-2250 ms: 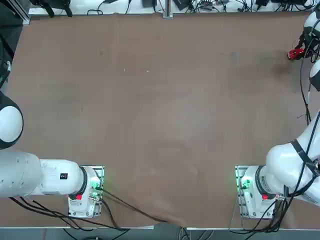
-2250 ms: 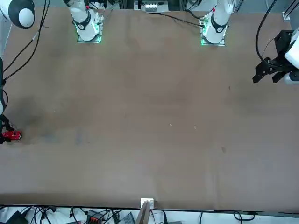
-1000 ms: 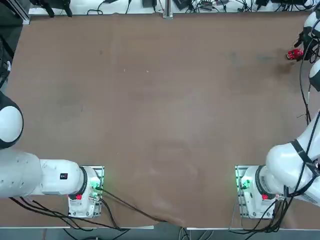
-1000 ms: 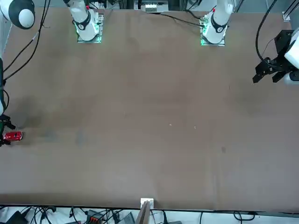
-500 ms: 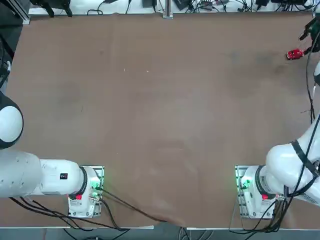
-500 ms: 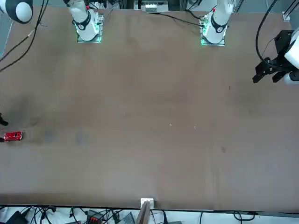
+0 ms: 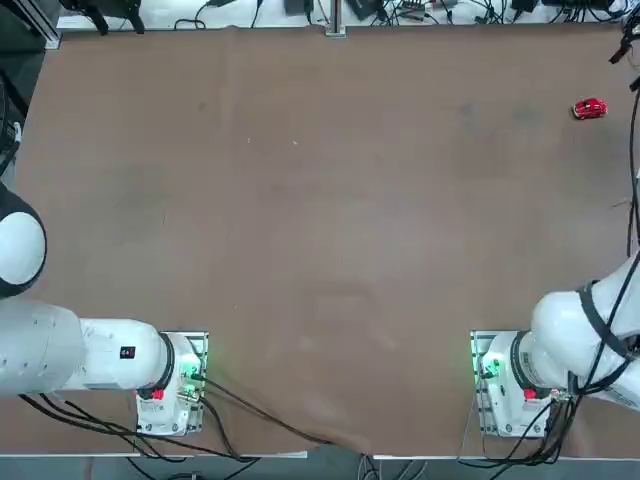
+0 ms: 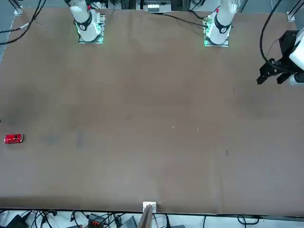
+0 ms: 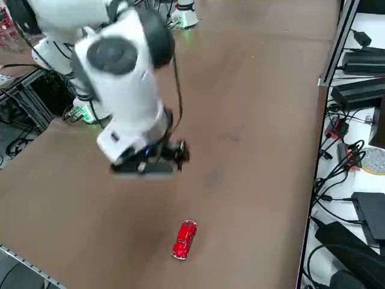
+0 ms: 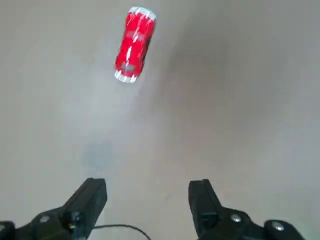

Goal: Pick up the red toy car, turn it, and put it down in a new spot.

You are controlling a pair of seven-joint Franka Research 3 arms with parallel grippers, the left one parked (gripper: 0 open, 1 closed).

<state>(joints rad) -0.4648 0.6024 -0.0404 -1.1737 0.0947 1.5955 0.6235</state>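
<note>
Hand (image 10: 145, 200) raised over bench (image 10: 240, 100), fingers spread wide, empty. Car (image 10: 133, 44) on its wheels on bench, ahead of fingertips, well clear.
Risk: car on free wheels near bench edge; stray nudge from hand could roll it off.

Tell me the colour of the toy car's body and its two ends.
The toy car has a bright red body with pale, whitish ends; the right wrist view shows it best.

No writing, brand or number can be read with confidence anywhere. A small dark label (image 7: 127, 352) sits on the white arm at the lower left of the top view, but its marks are too small to make out.
</note>
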